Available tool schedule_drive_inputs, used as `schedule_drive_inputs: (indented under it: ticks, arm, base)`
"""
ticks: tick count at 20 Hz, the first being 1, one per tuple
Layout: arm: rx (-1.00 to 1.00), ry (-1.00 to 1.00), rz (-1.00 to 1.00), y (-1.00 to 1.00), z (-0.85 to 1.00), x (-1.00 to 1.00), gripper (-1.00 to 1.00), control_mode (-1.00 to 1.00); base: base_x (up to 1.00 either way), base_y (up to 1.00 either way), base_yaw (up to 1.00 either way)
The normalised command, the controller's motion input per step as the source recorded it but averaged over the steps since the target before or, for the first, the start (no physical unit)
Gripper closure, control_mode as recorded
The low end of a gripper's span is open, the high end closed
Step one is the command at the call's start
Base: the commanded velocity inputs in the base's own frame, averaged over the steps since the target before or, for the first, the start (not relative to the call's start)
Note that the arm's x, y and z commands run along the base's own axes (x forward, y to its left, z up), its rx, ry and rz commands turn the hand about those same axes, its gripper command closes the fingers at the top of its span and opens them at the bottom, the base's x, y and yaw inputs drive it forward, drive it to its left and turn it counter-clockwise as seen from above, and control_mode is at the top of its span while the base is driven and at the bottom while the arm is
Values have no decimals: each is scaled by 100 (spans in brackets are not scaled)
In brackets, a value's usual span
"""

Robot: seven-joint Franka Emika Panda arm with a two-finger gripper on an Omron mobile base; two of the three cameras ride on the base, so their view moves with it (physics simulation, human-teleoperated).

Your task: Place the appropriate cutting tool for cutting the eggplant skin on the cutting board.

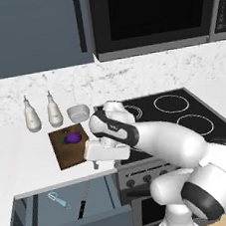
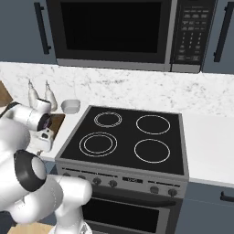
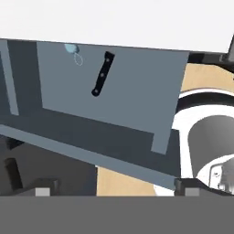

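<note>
Below the hand, an open drawer (image 1: 67,211) holds the blue-handled peeler (image 1: 58,199) beside a black-handled knife (image 1: 83,201). Spread wide and empty, the gripper (image 1: 97,163) hangs over the bench edge, apparently poised to descend for the peeler. Behind it, the eggplant (image 1: 73,137) lies on the cutting board (image 1: 65,156), awaiting the tool.

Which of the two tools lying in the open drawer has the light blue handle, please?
The peeler, the shorter tool toward the drawer's left side in the left base view. The knife beside it is longer and slimmer, with a black handle and grey blade.
</note>
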Motion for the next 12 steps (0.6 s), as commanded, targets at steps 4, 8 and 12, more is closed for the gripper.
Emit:
schedule_drive_inputs:
  ticks: [4,8,12]
  arm:
    - [-16,20,-2,90,-91,0,-100,-100]
    - [-27,-1,-8,31,-81,-6,-100,-100]
    - [-18,-10,-13,5,-45,-12,-100,-100]
  base:
    - [0,0,0]
    - [0,0,0]
    - [0,0,0]
